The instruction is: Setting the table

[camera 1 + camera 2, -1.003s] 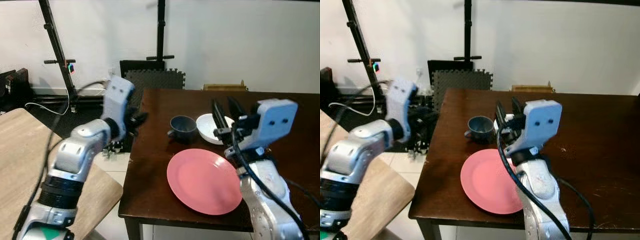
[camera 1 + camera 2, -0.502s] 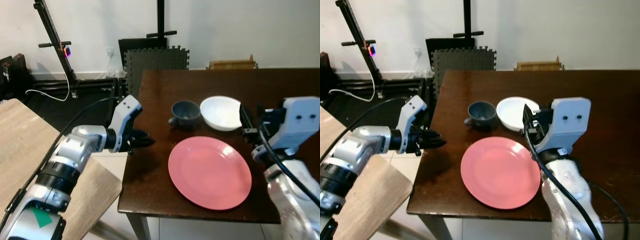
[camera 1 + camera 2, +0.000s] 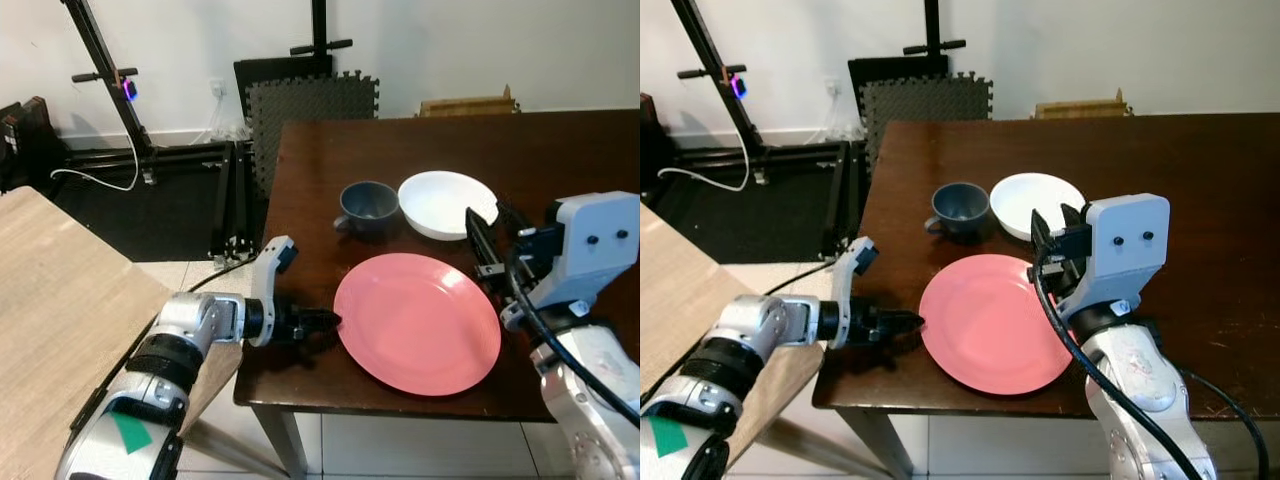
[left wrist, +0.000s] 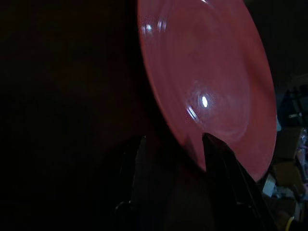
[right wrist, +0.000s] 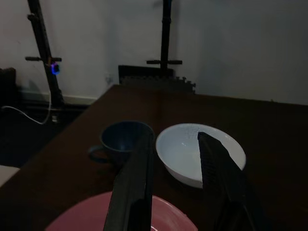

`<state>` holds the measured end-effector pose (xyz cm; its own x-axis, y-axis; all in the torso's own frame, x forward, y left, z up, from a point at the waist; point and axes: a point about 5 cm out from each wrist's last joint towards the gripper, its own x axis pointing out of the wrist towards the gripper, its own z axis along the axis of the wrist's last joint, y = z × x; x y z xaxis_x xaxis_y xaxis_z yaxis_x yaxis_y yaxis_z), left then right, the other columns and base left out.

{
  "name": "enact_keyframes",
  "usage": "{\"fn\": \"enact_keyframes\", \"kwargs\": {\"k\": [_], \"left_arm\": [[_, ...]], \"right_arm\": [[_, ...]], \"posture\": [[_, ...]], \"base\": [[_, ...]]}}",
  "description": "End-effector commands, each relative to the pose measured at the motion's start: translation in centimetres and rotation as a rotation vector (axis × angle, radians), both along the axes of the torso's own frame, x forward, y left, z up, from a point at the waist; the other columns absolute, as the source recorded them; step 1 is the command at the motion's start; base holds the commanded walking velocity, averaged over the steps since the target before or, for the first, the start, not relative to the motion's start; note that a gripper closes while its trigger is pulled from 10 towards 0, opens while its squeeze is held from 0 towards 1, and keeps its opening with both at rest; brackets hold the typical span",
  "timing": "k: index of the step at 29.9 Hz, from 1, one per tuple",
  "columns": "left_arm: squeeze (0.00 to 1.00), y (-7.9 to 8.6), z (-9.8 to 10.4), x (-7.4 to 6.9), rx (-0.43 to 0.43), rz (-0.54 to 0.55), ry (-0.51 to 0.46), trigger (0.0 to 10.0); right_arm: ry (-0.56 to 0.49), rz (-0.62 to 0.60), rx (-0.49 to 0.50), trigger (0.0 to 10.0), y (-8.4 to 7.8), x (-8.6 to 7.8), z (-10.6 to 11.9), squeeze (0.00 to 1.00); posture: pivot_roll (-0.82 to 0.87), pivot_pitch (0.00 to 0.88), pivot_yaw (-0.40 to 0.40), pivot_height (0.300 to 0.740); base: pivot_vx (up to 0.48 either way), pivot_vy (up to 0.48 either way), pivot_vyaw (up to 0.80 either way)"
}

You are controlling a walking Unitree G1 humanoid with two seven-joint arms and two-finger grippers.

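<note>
In the left eye view, a pink plate is seen lying flat on the dark wooden surface, near its front edge. A blue cup and a white bowl are placed just beyond the plate, side by side, the cup to the left. The left gripper is held low over the surface at the plate's left rim, its jaws pointed toward the plate. The right gripper is raised above the plate's right side. A light wooden tabletop is seen at the near left, and a dark foam mat is propped against the far wall.

In the right eye view, the same layout is shown, with the left gripper's tips at the plate's left edge.

In the left wrist view, which is very dark, the jaws are seen spread, with the plate's rim lying between the two fingers.

In the right wrist view, the jaws are spread and nothing is held between them; the cup and bowl are seen beyond the fingers, the plate below.
</note>
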<state>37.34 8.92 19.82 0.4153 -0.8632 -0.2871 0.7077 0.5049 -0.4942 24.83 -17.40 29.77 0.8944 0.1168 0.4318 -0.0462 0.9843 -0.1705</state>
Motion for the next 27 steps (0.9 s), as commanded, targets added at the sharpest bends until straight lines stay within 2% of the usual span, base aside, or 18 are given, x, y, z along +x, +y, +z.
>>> {"fn": "enact_keyframes", "kwargs": {"k": [1,2,3,6,7,8,11,13,15,19,21,22,23,24,27], "left_arm": [[0.00,0.3,-1.0,0.1,0.005,0.054,0.050,10.0],[0.00,0.3,-1.0,0.1,0.005,0.054,0.050,10.0],[0.00,-0.1,-1.2,0.3,-0.031,0.090,0.082,10.0],[0.00,-0.9,-1.5,0.3,-0.064,0.101,0.106,10.0],[0.00,-1.4,-1.7,0.2,-0.079,0.104,0.117,10.0],[0.00,-1.4,-1.7,0.2,-0.079,0.104,0.117,10.0],[0.00,-2.8,-2.1,0.1,-0.102,0.104,0.135,10.0],[0.00,-3.7,-2.3,-0.1,-0.109,0.091,0.139,10.0],[0.00,-4.4,-2.4,-0.2,-0.111,0.084,0.146,10.0],[0.00,-5.2,-2.9,-0.4,-0.105,0.089,0.154,10.0],[0.00,-5.4,-3.1,-0.5,-0.102,0.085,0.160,8.0],[0.00,-5.4,-3.3,-0.5,-0.093,0.088,0.163,5.3],[0.00,-5.4,-3.5,-0.6,-0.088,0.093,0.167,3.1],[0.00,-5.4,-3.6,-0.6,-0.084,0.097,0.170,0.0],[0.00,-5.3,-3.9,-0.6,-0.081,0.110,0.176,0.0]], "right_arm": [[-0.004,0.013,-0.007,10.0,0.2,-0.6,0.2,0.00],[-0.004,0.013,-0.007,10.0,0.2,-0.6,0.2,0.00],[0.035,0.063,-0.037,10.0,0.7,-0.7,-0.3,0.00],[0.114,0.127,-0.067,10.0,1.0,-0.9,-1.2,0.00],[0.172,0.150,-0.094,10.0,1.0,-1.1,-2.0,0.00],[0.172,0.150,-0.094,10.0,1.0,-1.1,-2.0,0.00],[0.317,0.209,-0.163,10.0,0.8,-1.6,-4.2,0.00],[0.404,0.202,-0.195,10.0,0.1,-1.8,-5.3,0.00],[0.494,0.237,-0.166,10.0,-0.2,-2.0,-6.0,0.00],[0.486,0.277,-0.122,10.0,-0.6,-2.1,-4.8,0.00],[0.467,0.300,-0.103,10.0,-0.5,-2.1,-4.4,0.00],[0.458,0.308,-0.106,10.0,-0.4,-2.1,-4.3,0.00],[0.449,0.322,-0.111,10.0,-0.3,-2.2,-4.2,0.00],[0.444,0.344,-0.115,10.0,-0.1,-2.3,-4.1,0.00],[0.449,0.380,-0.118,10.0,0.3,-2.6,-4.0,0.00]], "posture": [[-0.12,0.264,0.170,0.740],[-0.12,0.264,0.170,0.740],[-0.13,0.277,0.175,0.740],[-0.13,0.291,0.169,0.740],[-0.13,0.296,0.166,0.740],[-0.13,0.296,0.166,0.740],[-0.13,0.302,0.160,0.740],[-0.14,0.307,0.152,0.740],[-0.14,0.308,0.151,0.740],[-0.16,0.310,0.150,0.740],[-0.16,0.310,0.150,0.740],[-0.16,0.310,0.150,0.740],[-0.16,0.309,0.150,0.740],[-0.16,0.309,0.150,0.740],[-0.16,0.309,0.148,0.740]], "base": [[0.000,0.000,0.00],[0.000,0.000,0.00],[0.000,0.000,0.00],[0.000,0.000,0.00],[0.000,0.000,0.00],[0.000,0.000,0.00],[0.000,0.000,0.00],[0.000,0.000,0.00],[0.000,0.000,0.00],[0.000,0.000,0.00],[0.000,0.000,0.00],[0.000,0.000,0.00],[0.000,0.000,0.00],[0.000,0.000,0.00],[0.000,0.000,0.00]]}}
